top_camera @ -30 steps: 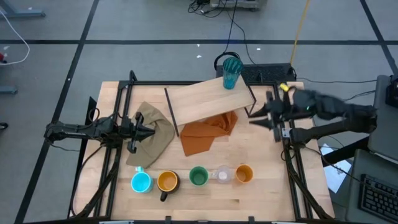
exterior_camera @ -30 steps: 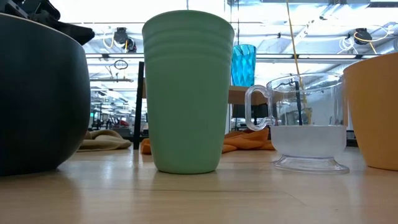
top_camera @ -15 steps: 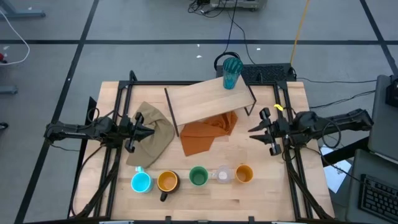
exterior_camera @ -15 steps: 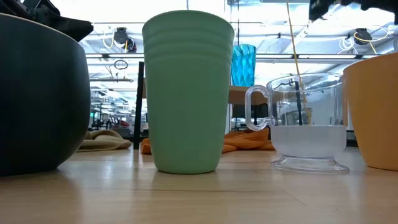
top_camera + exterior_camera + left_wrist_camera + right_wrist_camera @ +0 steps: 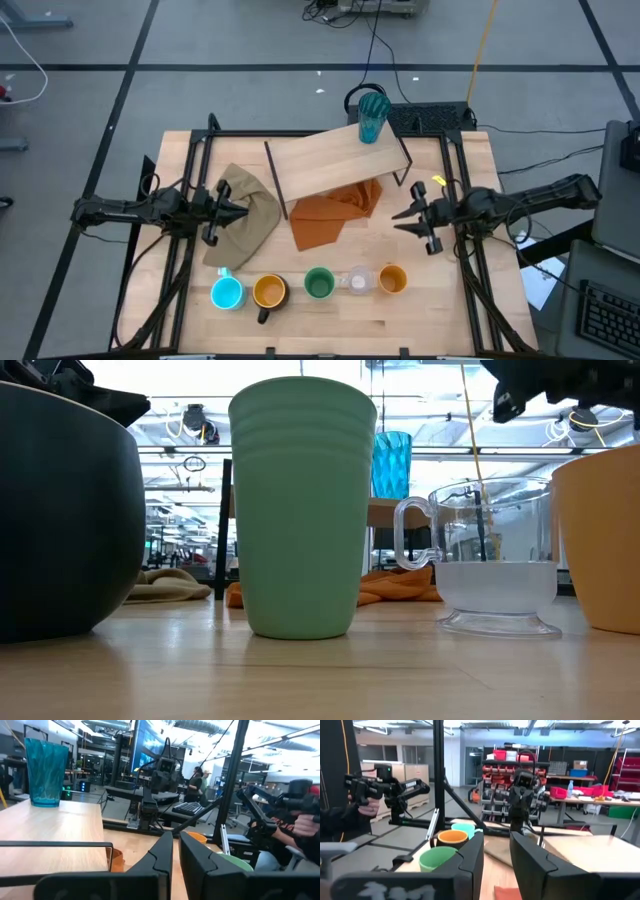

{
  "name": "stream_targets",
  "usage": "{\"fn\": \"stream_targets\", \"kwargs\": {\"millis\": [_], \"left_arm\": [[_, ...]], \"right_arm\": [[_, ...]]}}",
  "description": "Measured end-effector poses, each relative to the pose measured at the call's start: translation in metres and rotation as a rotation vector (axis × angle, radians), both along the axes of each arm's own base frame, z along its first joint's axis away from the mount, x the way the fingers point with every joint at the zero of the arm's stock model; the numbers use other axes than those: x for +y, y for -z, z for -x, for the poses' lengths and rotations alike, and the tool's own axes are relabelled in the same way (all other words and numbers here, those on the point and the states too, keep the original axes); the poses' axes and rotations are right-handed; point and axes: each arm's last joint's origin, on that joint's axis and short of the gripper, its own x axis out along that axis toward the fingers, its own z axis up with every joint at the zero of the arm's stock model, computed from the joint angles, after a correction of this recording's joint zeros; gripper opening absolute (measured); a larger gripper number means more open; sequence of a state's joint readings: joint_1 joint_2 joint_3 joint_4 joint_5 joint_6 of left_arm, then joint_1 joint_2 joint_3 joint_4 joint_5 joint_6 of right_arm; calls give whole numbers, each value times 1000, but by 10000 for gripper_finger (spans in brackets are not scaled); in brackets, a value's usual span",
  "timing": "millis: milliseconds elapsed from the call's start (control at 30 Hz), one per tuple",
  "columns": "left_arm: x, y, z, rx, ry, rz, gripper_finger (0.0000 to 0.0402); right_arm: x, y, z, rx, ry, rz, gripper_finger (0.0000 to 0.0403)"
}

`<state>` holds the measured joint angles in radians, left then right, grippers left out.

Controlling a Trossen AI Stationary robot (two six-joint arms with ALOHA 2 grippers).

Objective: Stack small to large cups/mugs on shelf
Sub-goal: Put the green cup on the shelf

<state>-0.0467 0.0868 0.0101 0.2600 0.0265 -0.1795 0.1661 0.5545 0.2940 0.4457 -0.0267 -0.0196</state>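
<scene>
Overhead and bench-level views of a two-arm robot at a wooden bench (image 5: 440,310). A low plywood shelf (image 5: 335,162) on thin black legs stands toward the far side of the bench, set at a slight angle. One tall teal ribbed tumbler (image 5: 372,117) stands upright on the shelf's far right corner. The other five vessels form a row along the near edge of the bench, from left to right: a bright blue mug (image 5: 227,292), a black mug (image 5: 269,292) with a yellow-orange inside, a green cup (image 5: 319,284), a tiny clear glass (image 5: 357,282) with a handle, and an orange cup (image 5: 392,279). The glass sits between the green and orange cups, close to both.

An orange cloth (image 5: 335,215) lies partly under the shelf's near edge, and a tan cloth (image 5: 247,208) lies to its left.

The left end effector (image 5: 243,209) hovers over the tan cloth, its fingers nearly clenched with a narrow slit between them, grasping nothing. The right end effector (image 5: 400,217) hangs right of the orange cloth, near the shelf's right legs, its fingers slightly parted and likewise empty.
</scene>
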Motion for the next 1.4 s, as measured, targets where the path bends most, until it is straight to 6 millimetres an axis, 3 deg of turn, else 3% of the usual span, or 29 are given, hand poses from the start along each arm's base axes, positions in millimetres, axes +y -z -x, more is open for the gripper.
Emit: {"fn": "stream_targets", "kwargs": {"millis": [233,700,867,1133,1400], "left_arm": [[0,0,0,0,12,67,31],[-1,-18,4,-192,12,-43,31],[-1,-40,-1,-182,14,-55,59],[-15,-94,-52,-47,117,-153,167],[-32,-133,-109,199,269,-188,186]], "right_arm": [[0,17,1,51,-1,-5,86],[0,13,1,6,-1,-13,86],[0,13,1,5,0,-8,86],[0,12,1,0,1,5,86],[0,12,1,-7,2,19,86]]}}
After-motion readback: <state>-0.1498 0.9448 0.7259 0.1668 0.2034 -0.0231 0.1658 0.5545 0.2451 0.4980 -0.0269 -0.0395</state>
